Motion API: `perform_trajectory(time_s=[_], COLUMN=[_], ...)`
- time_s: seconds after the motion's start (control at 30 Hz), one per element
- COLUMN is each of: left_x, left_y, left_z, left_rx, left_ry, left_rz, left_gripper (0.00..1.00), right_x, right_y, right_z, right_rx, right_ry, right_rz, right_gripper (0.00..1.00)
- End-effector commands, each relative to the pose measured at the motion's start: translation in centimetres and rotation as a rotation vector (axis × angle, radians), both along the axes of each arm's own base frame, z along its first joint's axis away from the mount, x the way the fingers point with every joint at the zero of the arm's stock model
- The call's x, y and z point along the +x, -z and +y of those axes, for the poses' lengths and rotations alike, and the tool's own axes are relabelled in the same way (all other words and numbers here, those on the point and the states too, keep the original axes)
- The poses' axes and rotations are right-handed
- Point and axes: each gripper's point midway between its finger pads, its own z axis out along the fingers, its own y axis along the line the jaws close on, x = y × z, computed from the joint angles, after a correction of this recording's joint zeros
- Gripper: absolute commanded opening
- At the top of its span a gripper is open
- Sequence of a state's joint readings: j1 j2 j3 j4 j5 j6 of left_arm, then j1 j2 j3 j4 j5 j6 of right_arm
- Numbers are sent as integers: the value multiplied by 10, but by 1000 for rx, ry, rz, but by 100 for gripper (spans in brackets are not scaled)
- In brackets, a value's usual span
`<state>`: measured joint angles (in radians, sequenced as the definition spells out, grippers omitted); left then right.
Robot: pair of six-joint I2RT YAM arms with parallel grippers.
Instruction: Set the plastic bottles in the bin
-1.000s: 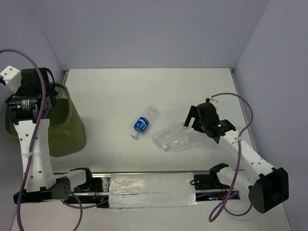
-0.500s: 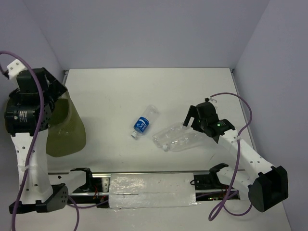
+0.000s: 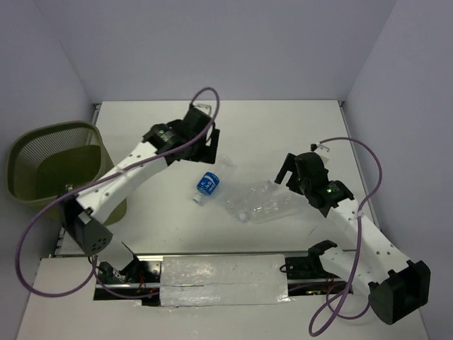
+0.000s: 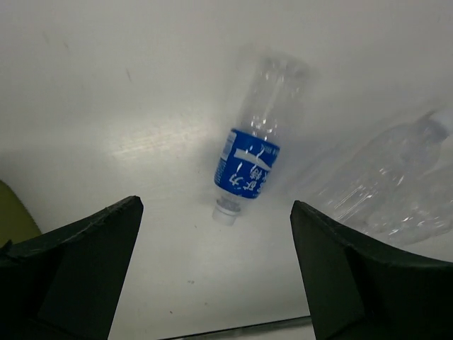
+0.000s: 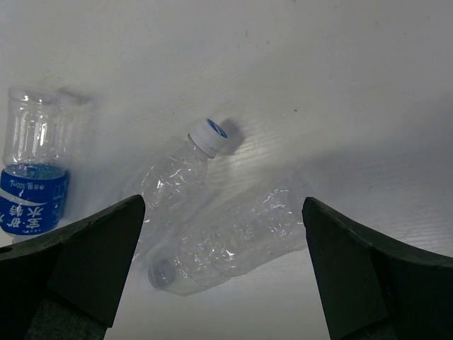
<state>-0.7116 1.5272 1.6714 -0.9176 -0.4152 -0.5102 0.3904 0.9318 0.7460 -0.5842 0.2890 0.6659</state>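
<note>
The white surface (image 3: 283, 127) carries three bottles lying on their sides, so most of the task looks undone. The olive-green lattice-walled plastic bin (image 3: 56, 145) stands at the far left edge, well apart from all of them. Its inside shows green with a small shiny bit, and whether a bottle already lies in it cannot be told from the overhead view. No short jar-like bottle shows anywhere. The largest pieces left are a pair right of centre: a clear crumpled plastic bottle with a white-and-blue cap (image 5: 173, 177) and, touching it on the near side, a clear ribbed plastic bottle (image 5: 241, 234) whose mouth looks uncapped. The right hand (image 3: 287, 170) hovers just beside and above their far-right ends, its fingers spread wide with nothing between them. In its own wrist view both bottles lie framed between the two fingers. Smaller, and near the pair's left, lies the clear plastic bottle with a blue label (image 3: 209, 181), its neck pointing toward the near edge. The left hand (image 3: 204, 147) hangs just above and beyond the base of that bottle, fully open and empty. Its wrist view shows the blue-labelled bottle centred between the fingers, below them and not touched. Judging by this, each hand is lined up over a target, and at least three pick-and-drop trips to the bin remain.
</note>
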Motion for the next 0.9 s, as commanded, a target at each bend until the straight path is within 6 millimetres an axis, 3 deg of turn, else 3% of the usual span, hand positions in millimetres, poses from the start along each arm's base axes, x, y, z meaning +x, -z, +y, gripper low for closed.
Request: perform_trajectory(time_s=[0.0, 0.17, 0.43, 0.7, 0.87], left_x=[2, 14, 23, 33, 37], left_y=[40, 100, 183, 226, 223], left_z=[-29, -47, -46, -40, -36], left_rx=[-28, 38, 191, 296, 328], left_ry=[91, 102, 66, 21, -13], left_rz=[87, 176, 298, 332, 311], left_gripper=[99, 99, 99, 99, 76], right_x=[-3, -8, -6, -7, -7], right_y=[-13, -9, -8, -2, -2], right_z=[-9, -9, -3, -1, -4], right_rx=[-7, 0, 27, 33, 21], right_ry=[45, 47, 29, 22, 43], right_rz=[-47, -35, -33, -21, -16], right_gripper=[100, 100, 100, 100, 100])
